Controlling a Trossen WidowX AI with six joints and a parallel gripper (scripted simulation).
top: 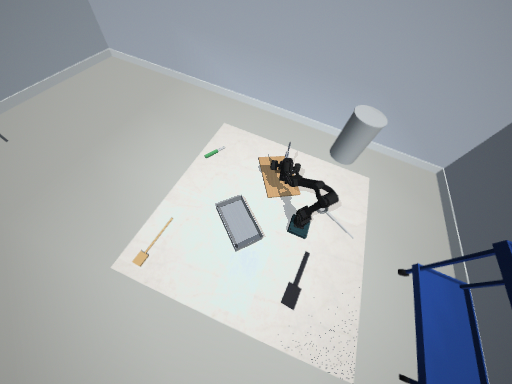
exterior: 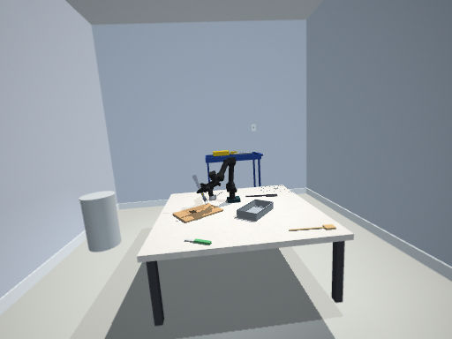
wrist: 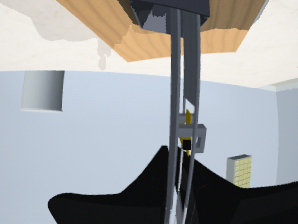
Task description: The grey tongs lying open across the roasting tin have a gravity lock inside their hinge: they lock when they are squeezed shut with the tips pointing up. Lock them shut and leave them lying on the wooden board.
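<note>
The grey tongs are held steeply tilted over the wooden board. My gripper is shut on them. In the wrist view, which looks upside down, their two arms run close together between the black fingers. A dark block on one end of them points down toward the board. A small bracket with a yellow part sits between the arms. In the exterior view their wide pale end points up. Whether the lock holds cannot be seen.
The roasting tin stands empty beside the board. A silver long-handled utensil lies near the arm's base. A black spatula, a wooden utensil and a green-handled tool lie farther off.
</note>
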